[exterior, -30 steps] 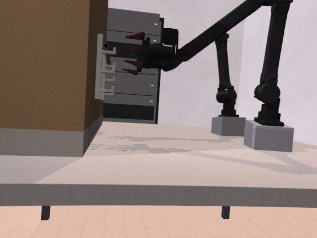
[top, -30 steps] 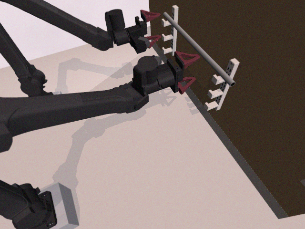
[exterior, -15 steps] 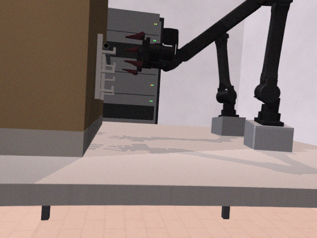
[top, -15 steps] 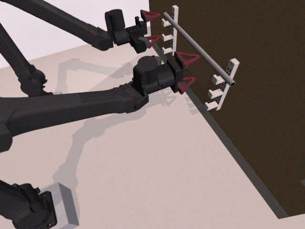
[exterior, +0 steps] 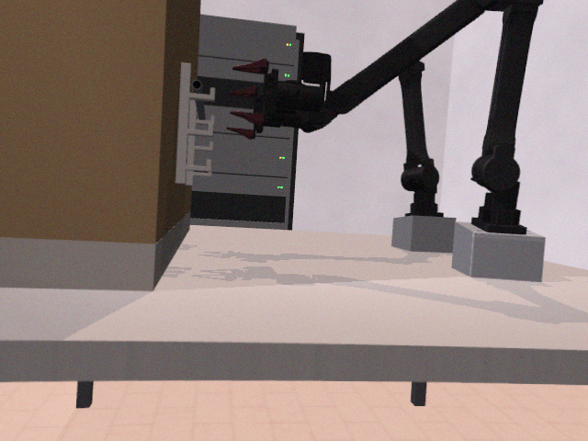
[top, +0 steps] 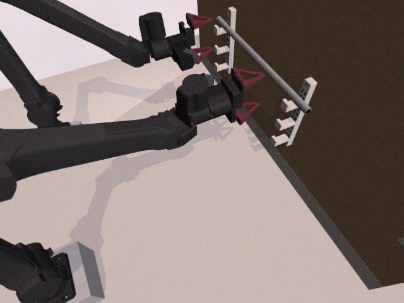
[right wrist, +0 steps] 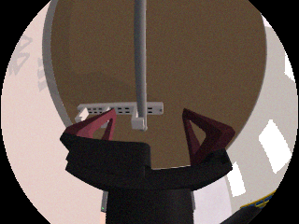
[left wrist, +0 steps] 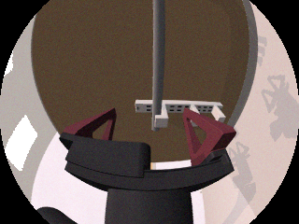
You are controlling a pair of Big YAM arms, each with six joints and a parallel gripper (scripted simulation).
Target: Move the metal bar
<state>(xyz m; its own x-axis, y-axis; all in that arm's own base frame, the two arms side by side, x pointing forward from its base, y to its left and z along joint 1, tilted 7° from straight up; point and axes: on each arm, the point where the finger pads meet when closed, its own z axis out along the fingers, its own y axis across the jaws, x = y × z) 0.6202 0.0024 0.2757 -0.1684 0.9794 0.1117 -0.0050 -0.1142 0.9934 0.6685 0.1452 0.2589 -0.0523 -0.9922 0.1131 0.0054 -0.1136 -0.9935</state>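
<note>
Spanning 2 top rack arms (top: 288, 105) (exterior: 204, 96) (left wrist: 161, 121) (right wrist: 138, 122), the bar (top: 264, 65) (exterior: 197, 84) (left wrist: 159, 56) (right wrist: 140, 56) rests.

Pale table (top: 208, 221) (exterior: 294, 313); grey arm-base blocks (top: 94, 270) (exterior: 508, 256), brown-panelled block (top: 352, 163) (exterior: 80, 142) standing on it.
</note>
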